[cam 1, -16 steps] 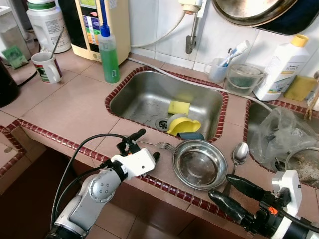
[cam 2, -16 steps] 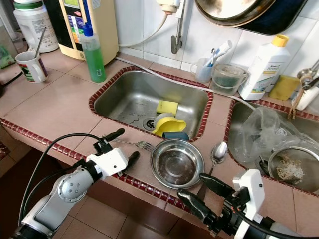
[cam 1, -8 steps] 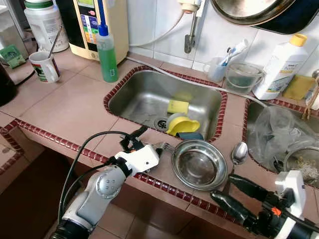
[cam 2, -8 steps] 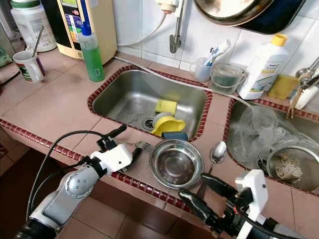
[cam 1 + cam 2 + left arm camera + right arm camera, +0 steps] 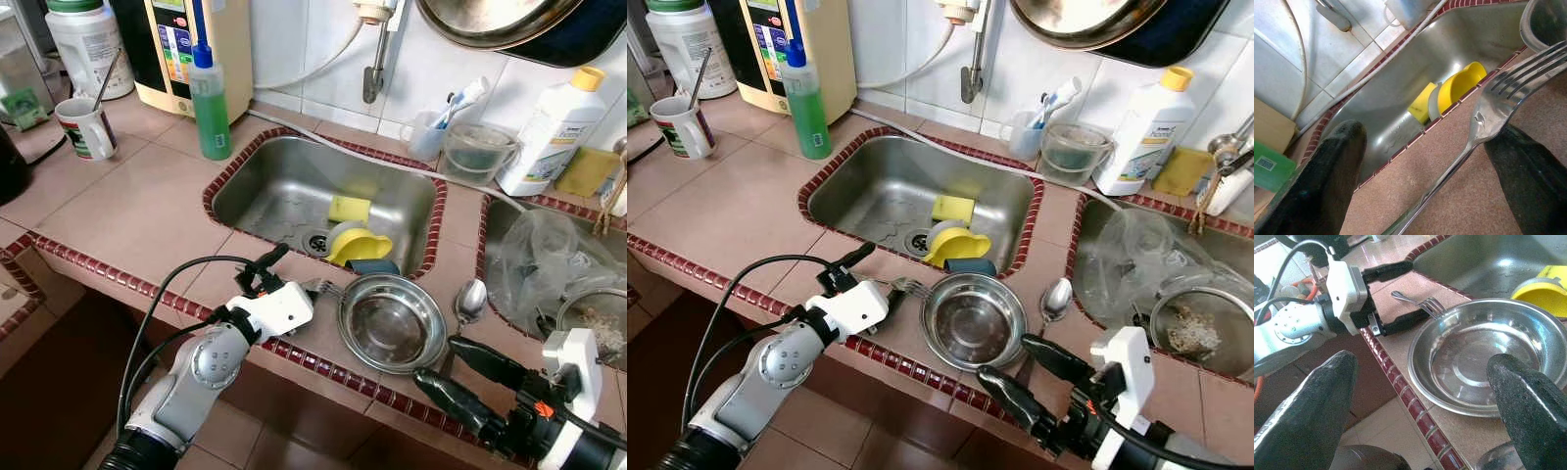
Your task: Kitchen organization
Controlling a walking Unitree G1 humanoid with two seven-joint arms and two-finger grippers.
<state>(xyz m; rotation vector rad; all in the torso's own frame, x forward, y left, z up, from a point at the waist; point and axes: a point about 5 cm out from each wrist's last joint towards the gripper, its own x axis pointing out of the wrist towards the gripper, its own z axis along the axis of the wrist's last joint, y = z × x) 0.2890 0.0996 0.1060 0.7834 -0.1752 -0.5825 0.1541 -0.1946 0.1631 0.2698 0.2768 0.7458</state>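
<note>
On the bench's front edge (image 5: 118, 230), beside the sink (image 5: 294, 191): I have the left hand (image 5: 286, 275) spread astride the fork (image 5: 1484, 129), fingers either side, not yet pinching it. The right hand (image 5: 456, 377) hovers spread near the steel bowl (image 5: 392, 323) and spoon (image 5: 470, 302). Nothing looks put away yet; fork, bowl and spoon all remain.

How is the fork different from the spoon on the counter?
The fork lies left of the steel bowl; the spoon lies right of it. The fork sits between the left gripper's open fingers; the spoon lies untouched. The fork ends in tines, the spoon in a rounded bowl. Both are shiny metal, flat on the counter.
</note>
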